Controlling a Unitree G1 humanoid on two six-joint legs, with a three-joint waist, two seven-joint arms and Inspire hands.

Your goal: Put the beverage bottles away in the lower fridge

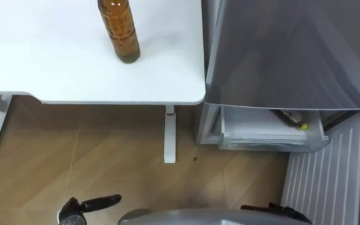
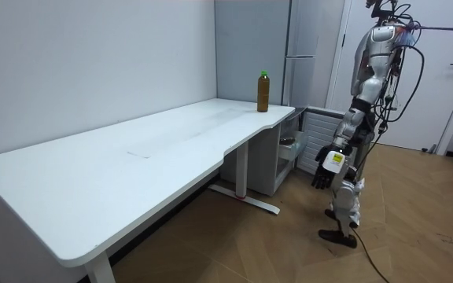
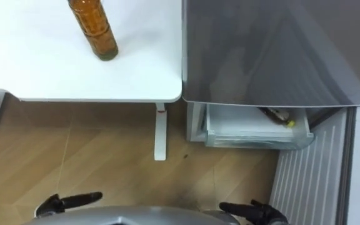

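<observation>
A: What was on the far left?
B: One white table (image 1: 55, 81). I could see two of its legs on the wood floor (image 1: 105, 162).

A: How many robot hands were there?
B: Two. The left hand (image 1: 83, 206) was low down over the floor, in front of the table. Its fingers were straight and it held nothing.

A: How many drinks did you count?
B: Two. One brown bottle (image 1: 120, 31) stood upright on the table, at the end near the fridge. In the room view it had a green cap.

A: What came next?
B: One grey fridge (image 1: 292, 50), just beside the table. At its bottom, one clear drawer (image 1: 267, 134) stuck out.

A: Was anything in the drawer?
B: Yes, the second bottle (image 1: 290, 117). It lay on its side in there and had a yellow cap.

A: And the other hand?
B: The right hand (image 1: 279, 210) was low down too, in front of the drawer. Its fingers were spread out straight, and it was empty.

A: What was on the far right?
B: One lower door (image 1: 330, 175), standing wide open.

A: Where did the robot stand?
B: Upright on the floor, facing the fridge and the table's end.
</observation>
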